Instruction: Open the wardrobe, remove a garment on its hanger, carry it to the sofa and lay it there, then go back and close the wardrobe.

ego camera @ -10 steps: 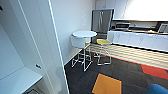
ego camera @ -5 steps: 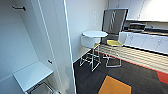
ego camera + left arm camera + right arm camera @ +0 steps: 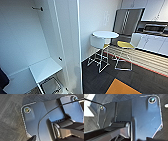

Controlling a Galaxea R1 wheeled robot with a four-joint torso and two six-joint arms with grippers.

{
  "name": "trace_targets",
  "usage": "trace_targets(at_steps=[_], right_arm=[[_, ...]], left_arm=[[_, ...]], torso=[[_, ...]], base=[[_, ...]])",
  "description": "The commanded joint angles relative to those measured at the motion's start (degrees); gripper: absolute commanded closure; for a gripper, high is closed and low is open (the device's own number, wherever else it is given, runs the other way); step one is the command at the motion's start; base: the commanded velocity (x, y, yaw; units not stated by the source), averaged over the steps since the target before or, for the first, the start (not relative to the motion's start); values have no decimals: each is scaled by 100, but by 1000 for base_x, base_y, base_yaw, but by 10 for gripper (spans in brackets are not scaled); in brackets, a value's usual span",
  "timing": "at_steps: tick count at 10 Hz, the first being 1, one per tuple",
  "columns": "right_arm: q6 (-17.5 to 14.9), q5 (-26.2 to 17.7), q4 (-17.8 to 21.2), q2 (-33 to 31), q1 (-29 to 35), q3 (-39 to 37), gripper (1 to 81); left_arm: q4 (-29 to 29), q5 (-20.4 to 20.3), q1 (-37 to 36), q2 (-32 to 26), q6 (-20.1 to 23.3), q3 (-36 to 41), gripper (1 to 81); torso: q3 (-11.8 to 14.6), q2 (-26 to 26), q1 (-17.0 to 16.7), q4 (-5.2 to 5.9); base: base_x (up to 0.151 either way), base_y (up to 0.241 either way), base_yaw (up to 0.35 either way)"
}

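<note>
You had the robot close against the wardrobe (image 3: 65,42), its white door edge beside an open interior with a shelf (image 3: 45,68), likely positioning to shut it. Both arms' jaws were open.

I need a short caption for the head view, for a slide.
Open white wardrobe beside a round white table with two stools, one yellow-seated.

Evenly bright and soft throughout; leaned verticals toward the edges on the wardrobe (image 3: 67,45); dim, bluish, blurred over the carpet (image 3: 11,112) in both wrist views.
</note>
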Motion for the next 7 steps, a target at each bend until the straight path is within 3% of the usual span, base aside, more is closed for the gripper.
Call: trace_targets(at_steps=[1, 7], right_arm=[[-20, -274, 35, 38, 208, 6, 10], [-29, -265, 9, 47, 147, 6, 10]], left_arm=[[-19, 364, -279, 3, -23, -9, 10], [-10, 355, -279, 21, -23, -9, 10]], torso=[[0, 0, 0, 0], [0, 0, 0, 0]], base=[[0, 0, 291], [0, 0, 291]])
